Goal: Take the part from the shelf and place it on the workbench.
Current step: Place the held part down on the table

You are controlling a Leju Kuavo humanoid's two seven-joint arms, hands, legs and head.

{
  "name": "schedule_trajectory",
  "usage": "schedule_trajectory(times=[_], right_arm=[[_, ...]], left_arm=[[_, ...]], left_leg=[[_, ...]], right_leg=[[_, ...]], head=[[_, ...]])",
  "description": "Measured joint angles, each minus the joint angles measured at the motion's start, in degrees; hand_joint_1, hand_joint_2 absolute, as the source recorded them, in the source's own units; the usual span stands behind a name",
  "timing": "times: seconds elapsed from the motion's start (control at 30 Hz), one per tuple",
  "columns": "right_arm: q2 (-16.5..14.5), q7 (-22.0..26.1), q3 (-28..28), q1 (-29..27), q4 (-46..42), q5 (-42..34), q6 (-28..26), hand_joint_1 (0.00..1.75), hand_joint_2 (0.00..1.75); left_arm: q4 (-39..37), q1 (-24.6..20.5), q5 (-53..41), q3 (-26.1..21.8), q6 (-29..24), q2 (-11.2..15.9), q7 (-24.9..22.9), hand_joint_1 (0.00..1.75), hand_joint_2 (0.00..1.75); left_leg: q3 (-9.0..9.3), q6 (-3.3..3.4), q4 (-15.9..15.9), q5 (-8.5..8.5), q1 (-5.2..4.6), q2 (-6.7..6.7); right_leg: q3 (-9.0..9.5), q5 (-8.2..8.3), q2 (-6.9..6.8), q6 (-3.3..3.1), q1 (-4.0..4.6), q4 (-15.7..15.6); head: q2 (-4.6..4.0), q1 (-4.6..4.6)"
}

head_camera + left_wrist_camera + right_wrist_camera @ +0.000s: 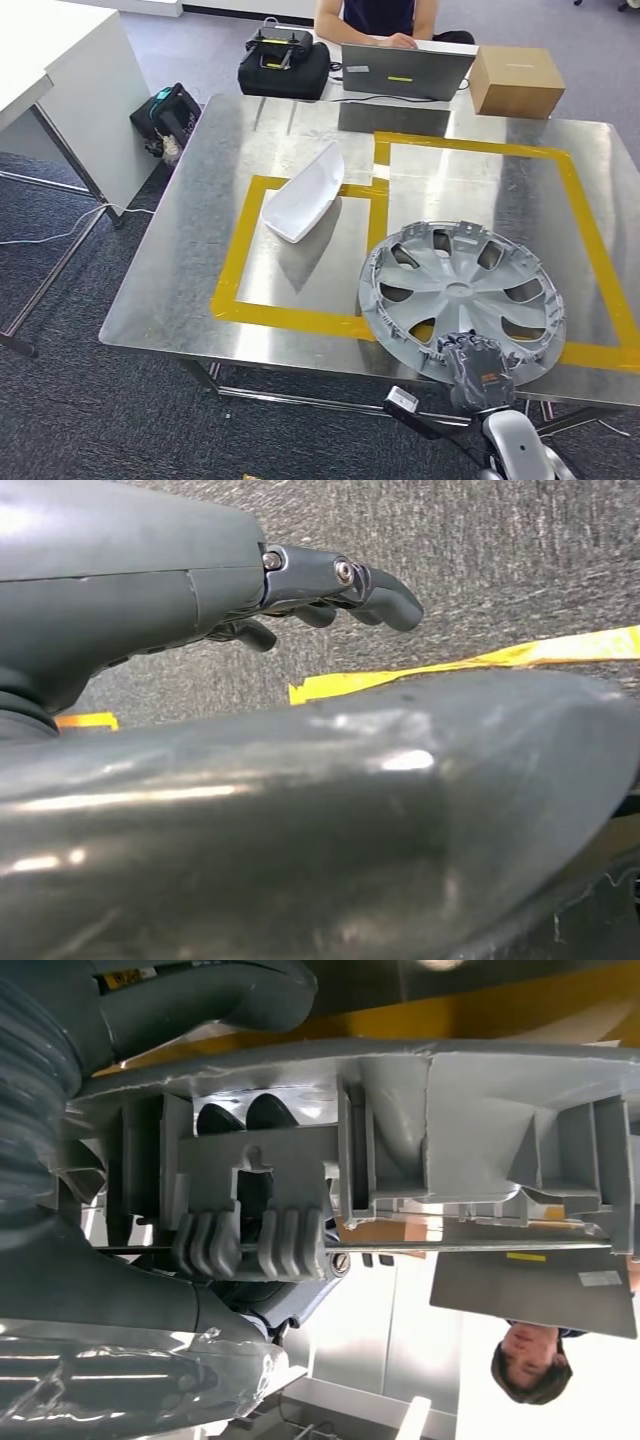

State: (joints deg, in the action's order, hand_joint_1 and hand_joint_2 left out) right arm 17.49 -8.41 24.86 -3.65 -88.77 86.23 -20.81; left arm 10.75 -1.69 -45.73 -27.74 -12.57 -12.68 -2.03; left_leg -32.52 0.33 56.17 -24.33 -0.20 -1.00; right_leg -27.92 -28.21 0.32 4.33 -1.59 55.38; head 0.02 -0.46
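Right hand: dark fingers reached through the rim of the grey plastic spoked wheel cover, with the thick thumb on the opposite face; the rim was clasped between them. The hand stood at the cover's near edge, past the near edge of the worktop, on the silver right arm.

Wheel cover: held tilted just above the brushed steel workbench, toward its near right part, rim overhanging the near edge slightly where the hand held it. It straddled the yellow tape outline of the larger right-hand square and overlapped the near right corner of the smaller square.

White curved plastic panel: rested in the smaller square, crossing its far tape line, well apart from the cover.

Left hand: dark fingers loosely extended over grey carpet, holding nothing; a yellow floor stripe lay beyond.

Far edge of the worktop: grey laptop, brown cardboard box, black carry case, and a seated person behind the laptop. A black bag sat on the floor off the far left corner.
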Motion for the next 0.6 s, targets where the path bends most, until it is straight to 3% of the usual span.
schedule_trajectory(times=[0.07, 0.17, 0.3, 0.6], right_arm=[[0.0, 0.01, 0.43, 0.02, 0.03, 0.03, 0.0, 0.0, 0.0], [0.0, 0.01, 0.97, -0.04, 0.05, 0.02, -0.02, 0.0, 0.0], [0.01, -0.07, 1.53, -0.21, 0.05, 0.02, -0.06, 0.0, 0.0], [0.02, -0.17, 1.96, -0.39, 0.05, -0.01, -0.13, 0.0, 0.0]], left_arm=[[0.0, 0.0, -0.13, 0.0, -0.03, 0.0, 0.19, 0.0, 1.75], [0.0, 0.01, -0.22, -0.01, -0.05, 0.0, 0.37, 0.0, 1.75], [0.0, 0.01, 0.21, -0.26, 1.24, 0.0, 1.43, 0.0, 0.0], [0.0, 0.04, -0.05, -0.54, 1.93, 0.28, 3.04, 0.0, 0.0]], left_leg=[[0.0, 0.0, 0.0, 0.0, 0.0, 0.0], [0.01, 0.0, 0.0, 0.0, 0.01, 0.0], [0.0, -0.01, 0.0, -0.02, 0.01, 0.0], [0.0, 0.0, 0.0, -0.02, 0.0, 0.0]], right_leg=[[-0.03, -0.01, 0.0, -0.01, 0.0, 0.0], [-0.25, -0.02, -0.01, -0.02, 0.01, 0.0], [-0.61, -0.07, -0.01, -0.04, 0.0, 0.0], [-0.36, -0.05, 0.0, -0.03, 0.0, 0.0]], head=[[0.0, 0.01], [0.0, 0.01], [0.0, 0.01], [0.0, 0.01]])
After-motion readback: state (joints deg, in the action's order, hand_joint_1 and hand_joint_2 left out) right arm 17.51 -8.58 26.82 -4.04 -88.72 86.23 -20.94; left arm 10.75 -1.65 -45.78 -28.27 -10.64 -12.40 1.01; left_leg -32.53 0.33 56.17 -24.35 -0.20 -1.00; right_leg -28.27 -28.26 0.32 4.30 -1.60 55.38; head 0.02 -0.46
